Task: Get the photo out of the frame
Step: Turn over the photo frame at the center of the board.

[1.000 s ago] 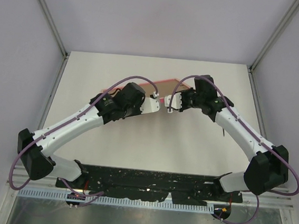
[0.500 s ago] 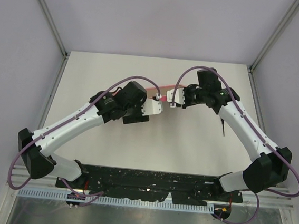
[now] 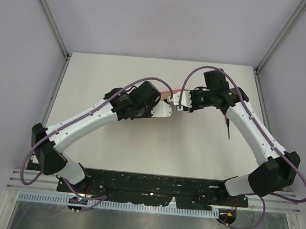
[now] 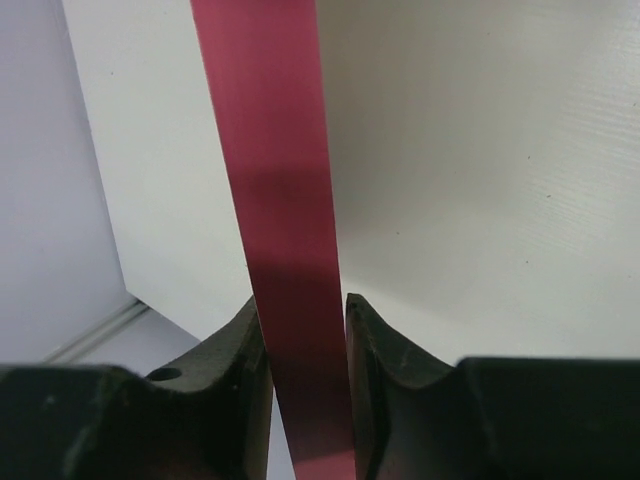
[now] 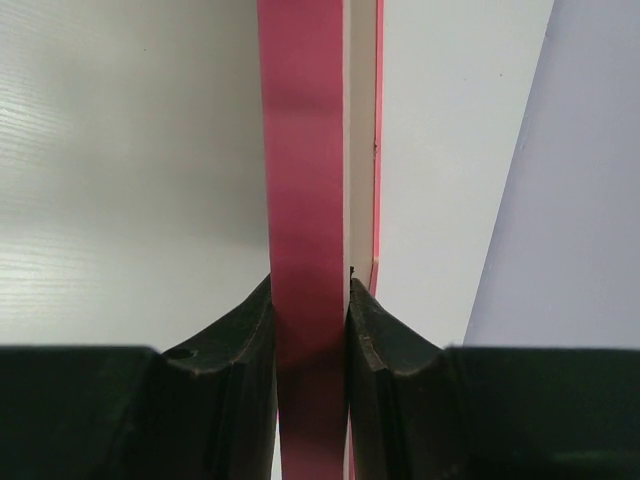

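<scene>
Top view: 1 frame (image 3: 175, 89), edge-on over the bench (image 3: 119, 73), spans between left jaws and right jaws.
Left wrist: left jaws clamped on frame edge (image 4: 270, 180).
Right wrist: right jaws clamped on frame edge (image 5: 305, 150); 1 pale strip (image 5: 361, 130) alongside, identity unclear.

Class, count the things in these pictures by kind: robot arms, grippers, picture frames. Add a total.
Robot arms: 2 (left arm, right arm)
Grippers: 2 (left gripper, right gripper)
Pink frame: 1
Total: 5
</scene>
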